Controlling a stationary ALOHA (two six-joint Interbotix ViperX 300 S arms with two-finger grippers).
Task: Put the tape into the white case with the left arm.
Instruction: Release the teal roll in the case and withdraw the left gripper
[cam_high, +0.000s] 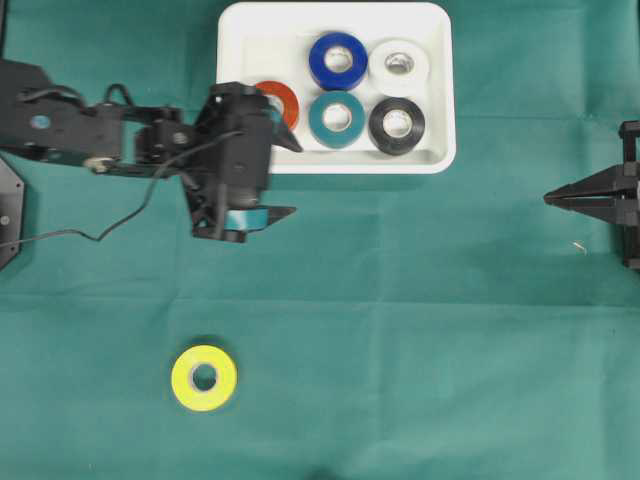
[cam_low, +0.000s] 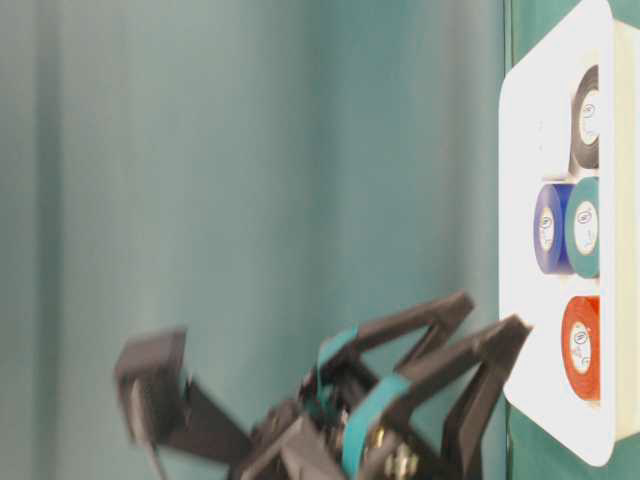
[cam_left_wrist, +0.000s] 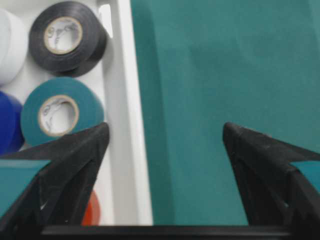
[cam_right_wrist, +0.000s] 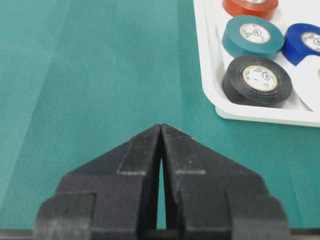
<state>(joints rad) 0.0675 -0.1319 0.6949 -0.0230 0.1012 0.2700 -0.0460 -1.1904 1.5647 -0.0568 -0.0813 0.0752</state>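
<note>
- Overhead exterior view shows the left end effector (cam_high: 283, 178), two long pointed black fingers with teal bands, spread wide and holding nothing; it hangs over the near-left edge of the shallow white rectangular plastic case (cam_high: 440, 100).
- Its wrist camera confirms the gap: one fingertip (cam_left_wrist: 92, 142) lies over the case rim, the other over bare cloth, nothing between them.
- Five rolls already sit in the case: orange-red (cam_high: 284, 100), teal (cam_high: 336, 118), black (cam_high: 396, 124), blue (cam_high: 338, 60) and white (cam_high: 399, 66). One slot at the back left looks free.
- The yellow roll of tape (cam_high: 204, 377) lies flat on the green cloth-covered counter (cam_high: 450, 330), well apart from the case and from the end effector.
- Judged by its look, the roll is light, stiff and ring-shaped with a smooth outer face; closing the fingers across its outer wall should hold it, though a glancing touch might slide it on the cloth.
- The right end effector (cam_right_wrist: 161, 131), plain black, rests closed and empty at the far right.
</note>
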